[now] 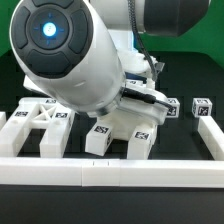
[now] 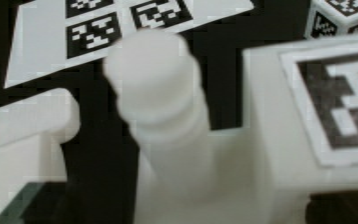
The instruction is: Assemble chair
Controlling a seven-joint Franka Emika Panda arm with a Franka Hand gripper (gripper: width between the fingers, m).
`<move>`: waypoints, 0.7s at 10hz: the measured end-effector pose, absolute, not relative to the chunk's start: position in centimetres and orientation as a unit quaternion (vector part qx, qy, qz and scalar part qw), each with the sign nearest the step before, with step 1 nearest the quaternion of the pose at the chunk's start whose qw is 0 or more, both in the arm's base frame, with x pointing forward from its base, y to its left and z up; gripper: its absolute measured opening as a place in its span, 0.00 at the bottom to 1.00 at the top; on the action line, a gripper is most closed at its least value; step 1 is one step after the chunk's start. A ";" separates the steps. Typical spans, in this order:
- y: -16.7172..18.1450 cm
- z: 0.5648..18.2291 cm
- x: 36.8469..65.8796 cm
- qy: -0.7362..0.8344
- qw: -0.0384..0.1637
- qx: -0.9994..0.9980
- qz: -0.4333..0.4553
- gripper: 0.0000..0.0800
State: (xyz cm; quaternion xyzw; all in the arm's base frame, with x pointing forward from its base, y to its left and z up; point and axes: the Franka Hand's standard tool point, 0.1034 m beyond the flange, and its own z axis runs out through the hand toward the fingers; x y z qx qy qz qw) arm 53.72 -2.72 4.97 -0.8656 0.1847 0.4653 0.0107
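A flat green backdrop wall [image 1: 10,35] stands behind the claw [image 1: 150,100] and shows at both upper corners of the exterior view. Below the claw spreads a matte black table top [image 1: 120,205], which runs on to the near edge of that view. A long low white plastic border rail [image 1: 100,172] lies across the table in front of the claw, toward the camera. A like white side rail [image 1: 212,135] runs on the exterior view's right of the claw, and another [image 1: 6,128] on its left. In the wrist view the thin flat white marker board [image 2: 131,25], printed with black-and-white square tags, lies on the black top near the claw. The light is bright and even, and the shadows are soft.
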 end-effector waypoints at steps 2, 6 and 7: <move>-3.0 5.0 53.9 0.188 0.011 -0.866 0.463 0.80; -3.6 5.6 54.6 0.190 0.012 -0.870 0.456 0.81; -3.5 6.0 54.8 0.188 0.012 -0.871 0.453 0.81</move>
